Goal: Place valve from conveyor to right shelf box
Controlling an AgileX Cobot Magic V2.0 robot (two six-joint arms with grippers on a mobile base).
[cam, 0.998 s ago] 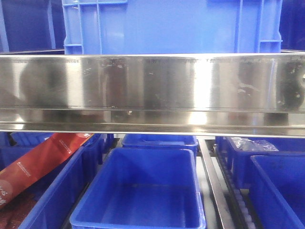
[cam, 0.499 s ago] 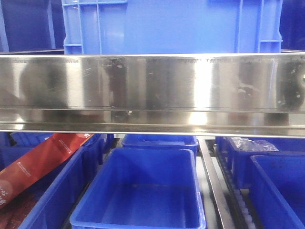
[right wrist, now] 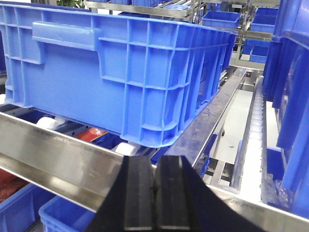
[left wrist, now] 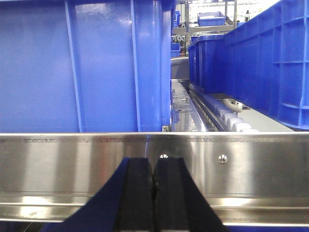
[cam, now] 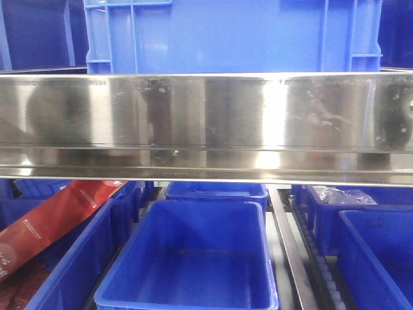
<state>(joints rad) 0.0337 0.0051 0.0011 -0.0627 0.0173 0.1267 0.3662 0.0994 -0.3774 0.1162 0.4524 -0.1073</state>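
1. Status. Both end effectors are being presented close to the shelf front rail point(cam: 206, 123). The left end effector point(left wrist: 154, 193) is being shown with its black fingers pressed together, nothing visible between them. The right end effector point(right wrist: 155, 193) is likewise being shown closed on itself, with nothing held.

2. Task item. The valve is not being shown in any view, and neither is the conveyor. Its position cannot be told from these views; the pickup is judged as not yet done.

3. Surroundings. An upper blue crate point(right wrist: 120, 72) is being carried on the upper shelf level, just behind the rail. Below the rail, an empty blue box point(cam: 193, 258) is being seen at the centre of the lower shelf level, with a box holding a red packet point(cam: 58, 219) toward the left edge and a box holding a clear bag point(cam: 339, 194) toward the right edge.

4. Hazards.
- Collision with the rail is being risked, because both end effectors are near it and any forward or upward motion could be blocked by it.
- Contact with the upper blue crate is being risked for the right end effector, since the crate corner is overhanging near its path.
- A wrong-box placement is being risked, because several similar blue boxes are lying side by side and the intended right box is only partly in view.
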